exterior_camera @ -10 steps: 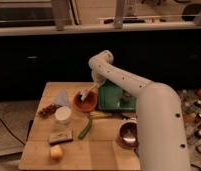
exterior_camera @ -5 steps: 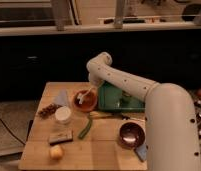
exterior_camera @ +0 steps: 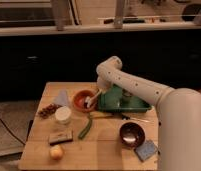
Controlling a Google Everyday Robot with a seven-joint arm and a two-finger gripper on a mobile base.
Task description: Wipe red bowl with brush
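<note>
At the back of the wooden surface (exterior_camera: 104,152), near its middle, the red bowl (exterior_camera: 79,96) sits upright with the green tray (exterior_camera: 139,106) just beside it on the right. The hand (exterior_camera: 99,93) hangs over the bowl's right rim, at the end of a thick white arm (exterior_camera: 139,89) that bends in from the right edge of the view. It is clenched on the brush (exterior_camera: 92,99). The whitish handle slants down and left from the hand, and the pale head lies inside the bowl, against its darker floor.

A pale cone-shaped thing (exterior_camera: 62,97) stands just left of the bowl, and a brown cluster (exterior_camera: 48,110) lies further left near the surface's edge. In front of the cone is a white round container (exterior_camera: 63,115), with a dark block (exterior_camera: 60,136) nearer the front and a small yellowish round thing (exterior_camera: 56,151) by the front edge. A long green vegetable (exterior_camera: 85,129) lies in front of the bowl, apart from it. A shiny dark brown bowl (exterior_camera: 130,134) stands toward the front right, and a blue-grey pad (exterior_camera: 145,149) is just beside it at the corner.
</note>
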